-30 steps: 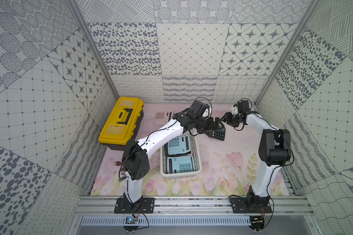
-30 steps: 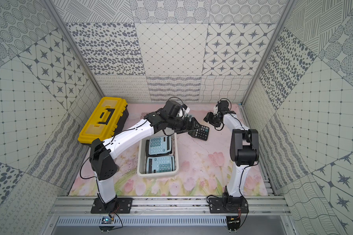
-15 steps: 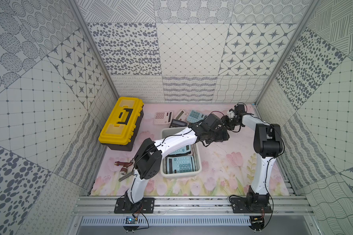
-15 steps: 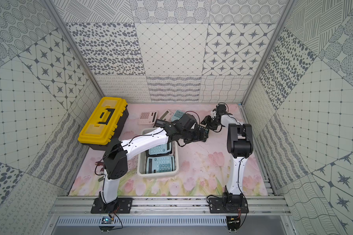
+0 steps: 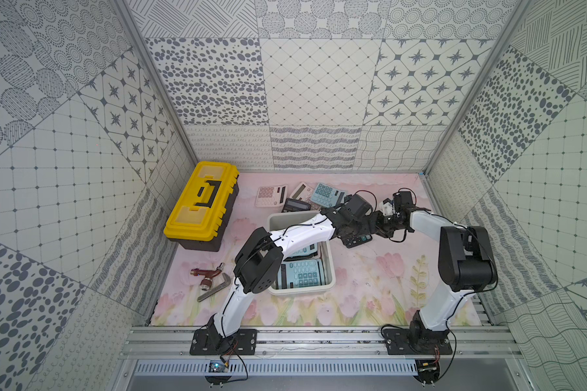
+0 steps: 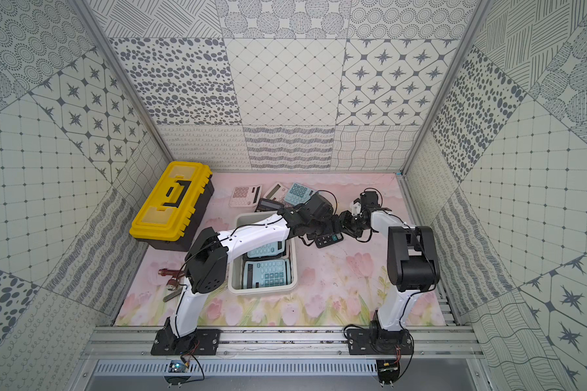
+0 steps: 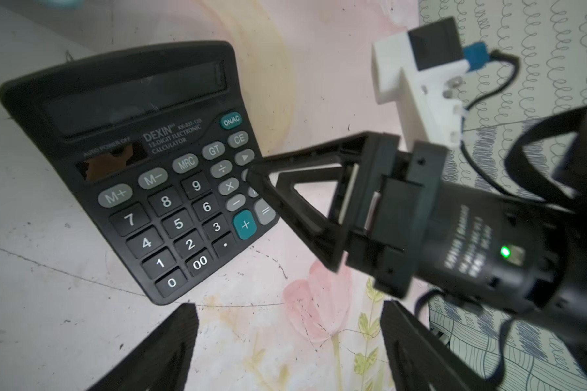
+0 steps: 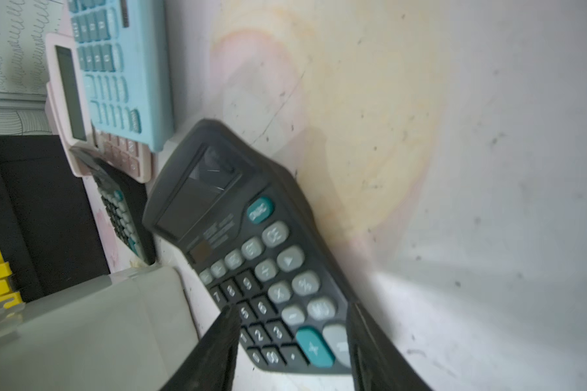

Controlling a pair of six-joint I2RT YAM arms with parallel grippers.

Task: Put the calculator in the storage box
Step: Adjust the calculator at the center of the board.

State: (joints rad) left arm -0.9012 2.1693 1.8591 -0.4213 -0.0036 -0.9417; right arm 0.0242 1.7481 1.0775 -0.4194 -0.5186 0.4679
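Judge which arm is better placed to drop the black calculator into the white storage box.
Right, probably. The right gripper is part open over the black calculator's end, just beside the storage box. The left gripper hangs open nearby, holding nothing.

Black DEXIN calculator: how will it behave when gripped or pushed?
The black calculator looks like a rigid plastic slab, so probably stiff and light. Smooth casing could slip; if clamped at just one end, it may pivot. Flat and wide, it should slide, not roll.
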